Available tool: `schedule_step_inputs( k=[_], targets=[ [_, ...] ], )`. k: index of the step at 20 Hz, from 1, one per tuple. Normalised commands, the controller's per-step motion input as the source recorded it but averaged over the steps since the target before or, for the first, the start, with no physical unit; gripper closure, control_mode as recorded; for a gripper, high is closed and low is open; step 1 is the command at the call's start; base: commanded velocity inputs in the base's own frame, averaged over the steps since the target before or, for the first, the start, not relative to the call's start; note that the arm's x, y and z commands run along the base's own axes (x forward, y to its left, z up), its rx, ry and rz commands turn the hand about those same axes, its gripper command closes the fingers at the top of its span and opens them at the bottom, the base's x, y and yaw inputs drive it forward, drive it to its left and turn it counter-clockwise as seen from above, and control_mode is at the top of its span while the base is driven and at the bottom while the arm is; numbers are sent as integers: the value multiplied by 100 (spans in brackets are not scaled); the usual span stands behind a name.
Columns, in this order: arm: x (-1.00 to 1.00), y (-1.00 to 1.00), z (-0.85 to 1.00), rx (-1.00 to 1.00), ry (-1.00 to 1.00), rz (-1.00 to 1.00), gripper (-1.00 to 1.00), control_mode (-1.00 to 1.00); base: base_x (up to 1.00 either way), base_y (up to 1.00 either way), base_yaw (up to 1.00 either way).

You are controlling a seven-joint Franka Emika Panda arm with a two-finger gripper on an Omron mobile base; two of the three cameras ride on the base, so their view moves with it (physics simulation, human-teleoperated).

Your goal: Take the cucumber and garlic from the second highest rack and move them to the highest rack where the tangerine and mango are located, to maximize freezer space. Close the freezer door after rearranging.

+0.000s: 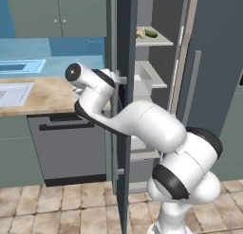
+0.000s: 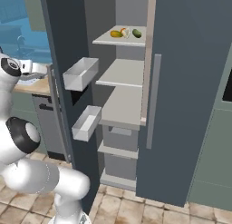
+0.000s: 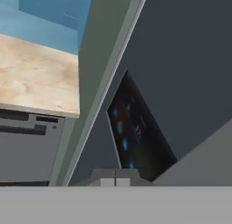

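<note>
With produce grouped on the highest rack [image 2: 118,40], claw [image 3: 115,178] sits pinched empty against the freezer door [image 3: 181,73]; judged: pushing it closed.

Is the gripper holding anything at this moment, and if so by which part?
Nothing is held: the gripper is shut with nothing between its tips, close to the outer face of the freezer door.

Wooden counter [image 1: 47,93] over grey dishwasher [image 1: 66,145]; two door bins [image 2: 81,73] empty; tiled floor [image 1: 61,204].
</note>
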Motion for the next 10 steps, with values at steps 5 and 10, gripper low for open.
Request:
schedule_step_inputs(
  k=[5,10],
  targets=[
    [42,-96,-4,-1,-2,-10,100,-100,0,0,0],
    [43,-100,0,0,0,-10,100,-100,0,0,0]
  ],
)
